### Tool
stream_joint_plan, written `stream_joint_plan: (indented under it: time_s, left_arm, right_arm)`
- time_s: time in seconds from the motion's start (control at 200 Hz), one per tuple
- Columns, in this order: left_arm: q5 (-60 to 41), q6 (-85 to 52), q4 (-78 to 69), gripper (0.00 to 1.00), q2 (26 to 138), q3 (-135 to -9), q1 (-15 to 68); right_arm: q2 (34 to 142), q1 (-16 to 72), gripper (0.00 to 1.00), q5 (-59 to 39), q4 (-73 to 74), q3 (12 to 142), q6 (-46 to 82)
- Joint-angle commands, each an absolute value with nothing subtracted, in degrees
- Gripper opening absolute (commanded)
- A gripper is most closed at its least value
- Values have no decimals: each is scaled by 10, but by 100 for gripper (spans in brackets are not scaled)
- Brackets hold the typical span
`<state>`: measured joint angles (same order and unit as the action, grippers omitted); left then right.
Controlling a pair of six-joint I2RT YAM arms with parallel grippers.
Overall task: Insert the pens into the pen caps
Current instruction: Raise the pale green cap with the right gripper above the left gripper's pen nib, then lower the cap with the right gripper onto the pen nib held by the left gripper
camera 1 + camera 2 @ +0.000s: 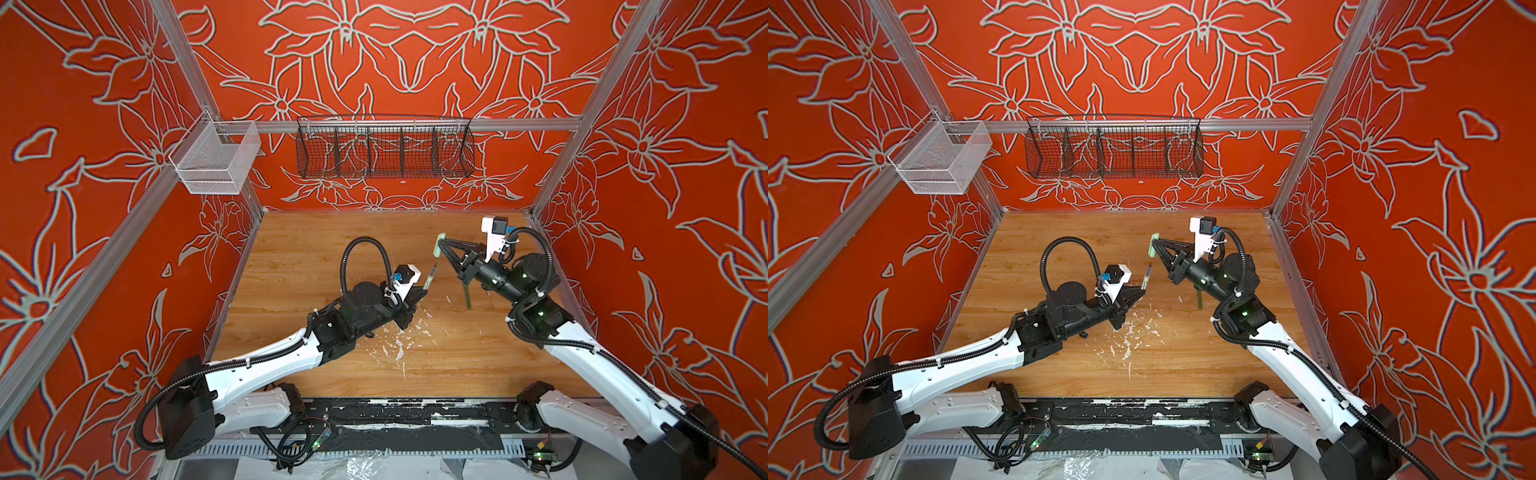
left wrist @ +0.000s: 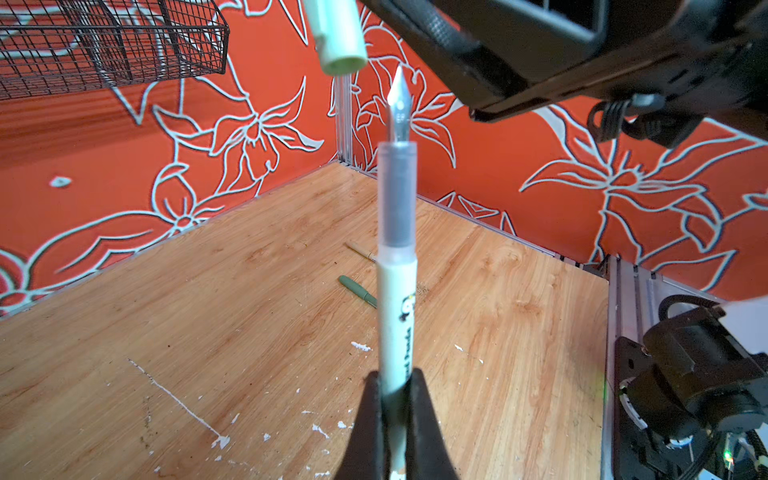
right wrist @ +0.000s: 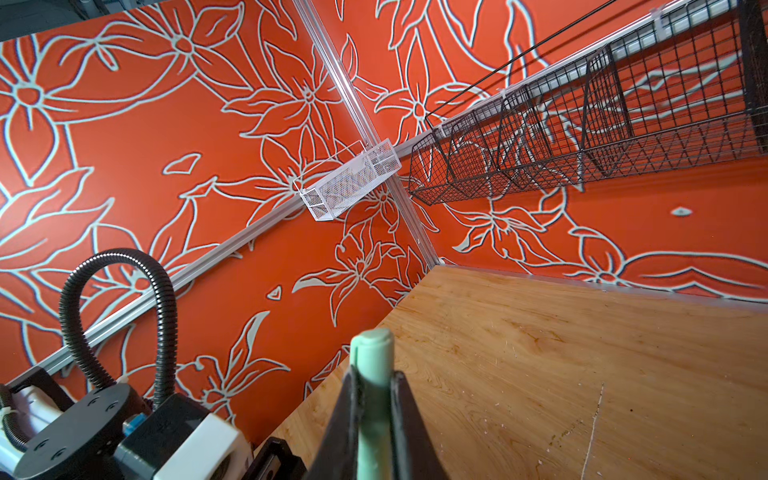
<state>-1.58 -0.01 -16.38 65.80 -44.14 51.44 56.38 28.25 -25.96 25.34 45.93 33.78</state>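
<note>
Left gripper [image 2: 395, 376] is clamped tight on the pale green pen [image 2: 397, 291], holding it in the air over the middle of the tabletop [image 1: 299, 257] with the grey tip aimed at the cap. Right gripper [image 3: 376, 374] is squeezed shut around the pale green pen cap [image 3: 372, 351]. Its open end sits just beside the tip, a bit off line, not on. The dark green pen [image 2: 356, 289] and tan pen [image 2: 359, 250] lie near each other on the tabletop's right half, partly hidden.
</note>
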Motion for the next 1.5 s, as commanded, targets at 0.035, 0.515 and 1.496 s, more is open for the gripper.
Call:
stream_joint_plan:
  time_s: [0.035,0.515,1.496]
  left_arm:
    - [-18,6,-168,0,656,-461,519]
    - [-12,8,-166,0,660,-465,519]
    - [-13,5,-157,0,669,-471,519]
  right_arm:
    - [566,286,2,-264,263,452,352]
    - [543,287,2,-253,243,442,361]
    - [538,291,0,-290,207,471,341]
